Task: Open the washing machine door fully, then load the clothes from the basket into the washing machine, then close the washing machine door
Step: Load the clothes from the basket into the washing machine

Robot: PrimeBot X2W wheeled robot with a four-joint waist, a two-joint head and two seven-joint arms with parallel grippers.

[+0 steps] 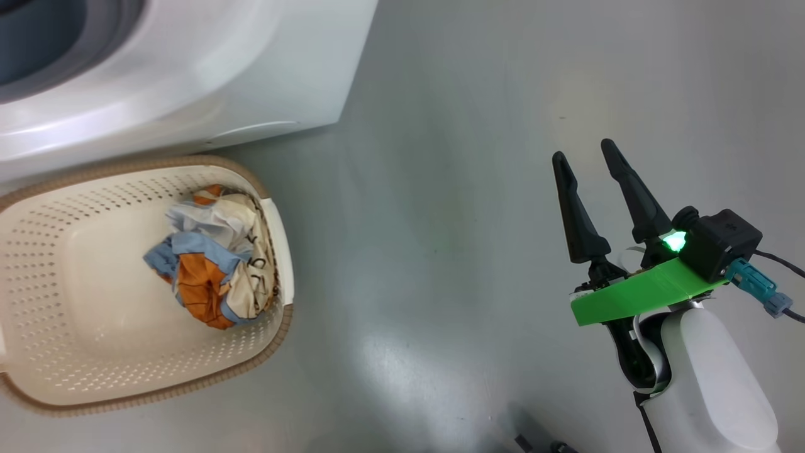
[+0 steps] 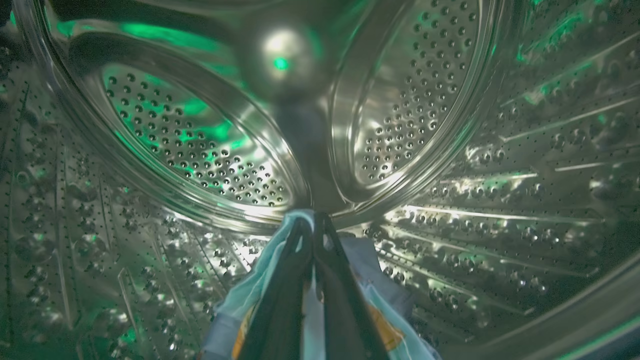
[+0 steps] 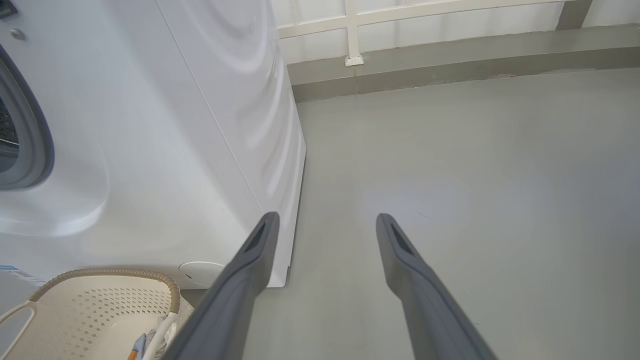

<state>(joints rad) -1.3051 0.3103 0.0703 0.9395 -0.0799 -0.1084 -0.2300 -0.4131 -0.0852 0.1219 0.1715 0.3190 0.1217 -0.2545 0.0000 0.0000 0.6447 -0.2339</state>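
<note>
The fingers [image 2: 280,310] hide much of the light blue garment [image 2: 246,295], cropped below.

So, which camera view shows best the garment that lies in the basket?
The head view: the cream, blue and orange garment lies crumpled and whole in the basket. The right wrist view catches just a corner of it at the bottom edge. The left wrist view looks into the steel drum instead.
</note>
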